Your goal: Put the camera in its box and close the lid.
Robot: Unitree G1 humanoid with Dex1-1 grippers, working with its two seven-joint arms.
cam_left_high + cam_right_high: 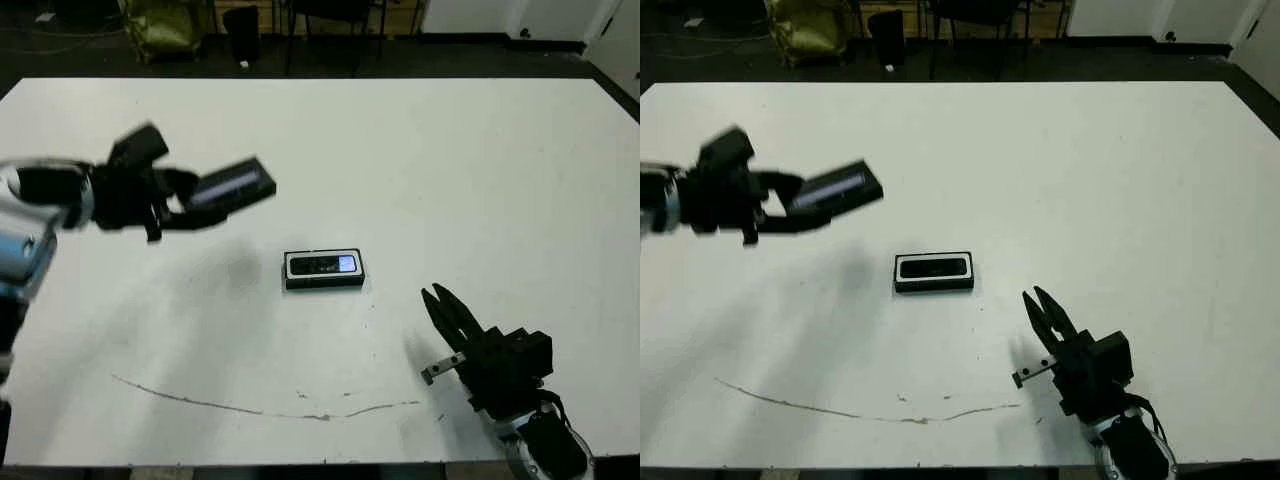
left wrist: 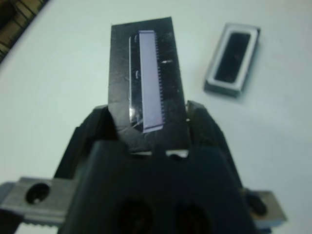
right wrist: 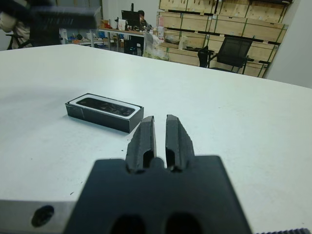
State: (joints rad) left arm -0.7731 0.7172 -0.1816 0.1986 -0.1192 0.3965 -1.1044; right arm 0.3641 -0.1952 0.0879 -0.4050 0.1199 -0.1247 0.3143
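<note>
Left hand (image 1: 170, 208) grips the flat black, glossy-striped lid (image 1: 232, 186); right hand (image 1: 438, 304) slightly open, empty.

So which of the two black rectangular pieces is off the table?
The black lid with the grey-lavender strip, held in the left gripper. The white-lined black box, with the camera inside, lies on the white table.

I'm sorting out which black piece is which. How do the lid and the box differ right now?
The lid is held off the table in the left gripper; the box lies flat on the table. The lid shows a grey-lavender strip; the box shows a white lining around the dark camera. The lid is tilted, the box level. Both are black and rectangular.
</note>
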